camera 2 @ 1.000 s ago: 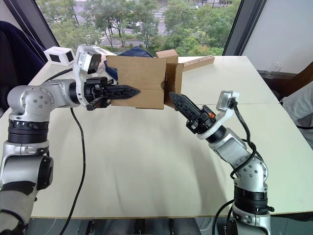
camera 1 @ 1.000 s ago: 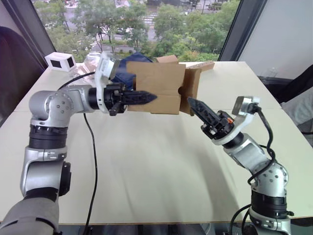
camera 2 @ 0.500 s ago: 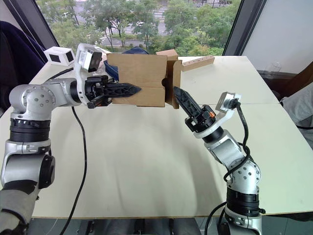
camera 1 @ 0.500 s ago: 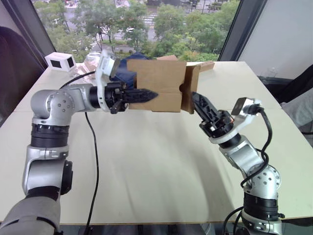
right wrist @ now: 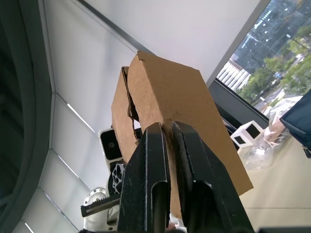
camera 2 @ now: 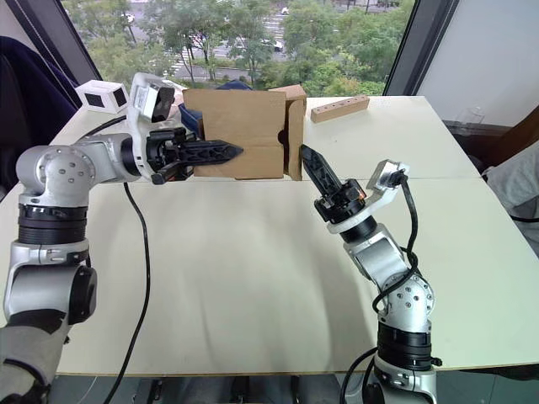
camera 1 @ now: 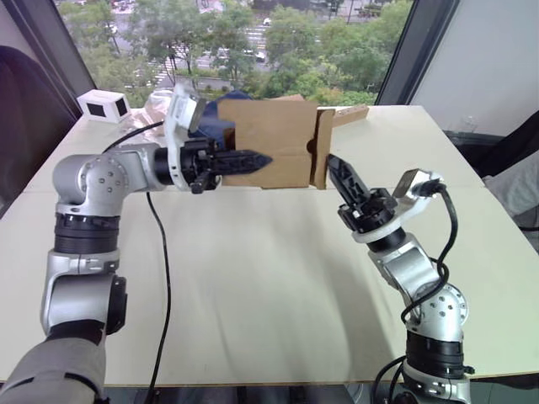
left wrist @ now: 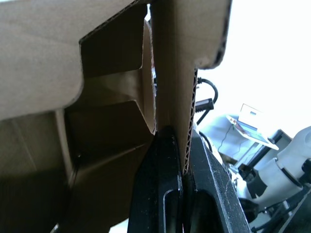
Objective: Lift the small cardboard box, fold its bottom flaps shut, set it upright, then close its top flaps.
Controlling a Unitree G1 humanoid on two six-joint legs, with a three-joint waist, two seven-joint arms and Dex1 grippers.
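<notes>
Right gripper [camera 1: 333, 163] risen; left gripper [camera 1: 259, 158] clamps small cardboard box [camera 1: 268, 145].

Silver-grey jointed arms, black collars, loose black cables; white wrist cameras; black two-finger end effectors.

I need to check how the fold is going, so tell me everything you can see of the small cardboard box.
The small cardboard box is plain brown corrugated cardboard, unprinted, held in the air above the pale table, lying on its side. The left gripper is shut on one of its flaps, the cardboard pinched between the fingers in the left wrist view. At the opposite end a flap is nearly folded shut, with the right gripper close against it.
</notes>
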